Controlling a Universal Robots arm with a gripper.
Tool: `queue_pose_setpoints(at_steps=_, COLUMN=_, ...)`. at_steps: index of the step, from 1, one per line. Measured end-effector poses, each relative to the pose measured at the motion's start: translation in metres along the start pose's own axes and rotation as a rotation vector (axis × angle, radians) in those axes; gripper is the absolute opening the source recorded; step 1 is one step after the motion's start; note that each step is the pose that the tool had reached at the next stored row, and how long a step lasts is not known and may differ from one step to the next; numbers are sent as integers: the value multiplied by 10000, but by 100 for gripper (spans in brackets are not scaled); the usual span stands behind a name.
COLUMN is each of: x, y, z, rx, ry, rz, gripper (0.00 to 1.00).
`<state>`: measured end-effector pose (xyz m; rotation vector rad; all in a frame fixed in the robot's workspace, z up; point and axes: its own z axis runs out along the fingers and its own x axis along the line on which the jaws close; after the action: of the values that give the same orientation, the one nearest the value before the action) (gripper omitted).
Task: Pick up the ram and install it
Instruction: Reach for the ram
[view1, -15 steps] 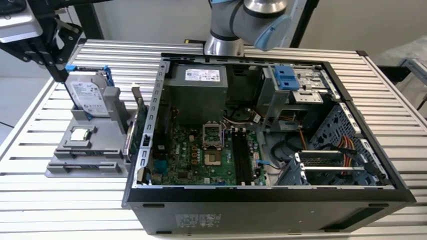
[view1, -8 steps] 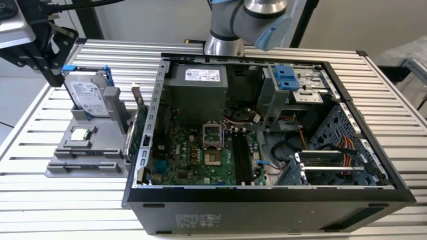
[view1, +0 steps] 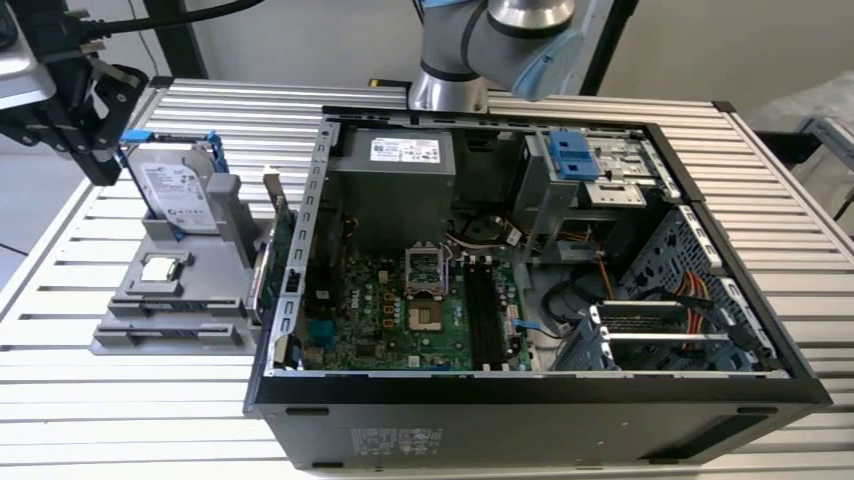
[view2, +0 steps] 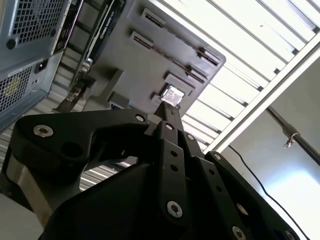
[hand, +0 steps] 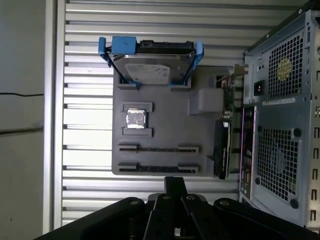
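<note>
- The black linkage gripper hangs near the grey slotted holder, its jaws closed together and holding nothing.
- The long dark expansion card stands on edge at the holder's side, just beside the open black computer case.
- Judged status: pickup and installation are both outstanding.

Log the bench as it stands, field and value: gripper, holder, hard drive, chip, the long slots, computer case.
gripper: shut, holding nothing, raised clear of the holder, at the exterior view's left
holder: grey, on the slatted table, beside the case
hard drive: silver, blue brackets, standing on edge in the holder
chip: square, silver-topped, lying flat in its pocket
long slots: two, a thin dark line in each; contents cannot be told
computer case: side open, motherboard exposed
</note>
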<state>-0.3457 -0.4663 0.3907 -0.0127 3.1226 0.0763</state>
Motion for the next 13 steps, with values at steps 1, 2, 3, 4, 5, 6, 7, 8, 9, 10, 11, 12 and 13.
queue_pose_setpoints(at_steps=1, x=1, y=-16, z=0, rx=-1, ry=0, rz=0, gripper=0)
queue_pose_setpoints(at_steps=2, x=2, y=-31, z=-1, rx=0, ry=0, rz=1, gripper=0)
queue_pose_setpoints(at_steps=3, x=3, y=-47, z=-2, rx=-1, ry=0, rz=1, gripper=0)
queue_pose_setpoints(at_steps=4, x=3, y=-63, z=-2, rx=-1, ry=0, rz=0, gripper=0)
queue_pose_setpoints(at_steps=5, x=4, y=-76, z=-3, rx=0, ry=0, rz=0, gripper=0)
queue_pose_setpoints(at_steps=6, x=4, y=-88, z=-3, rx=0, ry=0, rz=0, gripper=0)
queue_pose_setpoints(at_steps=7, x=4, y=-98, z=-4, rx=-1, ry=0, rz=0, gripper=0)
queue_pose_setpoints(at_steps=8, x=4, y=-110, z=-4, rx=0, ry=0, rz=0, gripper=0)
queue_pose_setpoints(at_steps=9, x=4, y=-118, z=-5, rx=0, ry=1, rz=0, gripper=0)
queue_pose_setpoints(at_steps=10, x=5, y=-121, z=-5, rx=0, ry=1, rz=0, gripper=0)
queue_pose_setpoints(at_steps=11, x=5, y=-121, z=-5, rx=0, ry=0, rz=1, gripper=0)
queue_pose_setpoints(at_steps=12, x=5, y=-121, z=-5, rx=0, ry=0, rz=2, gripper=0)
queue_pose_setpoints(at_steps=13, x=5, y=-141, z=-6, rx=0, ry=0, rz=0, gripper=0)
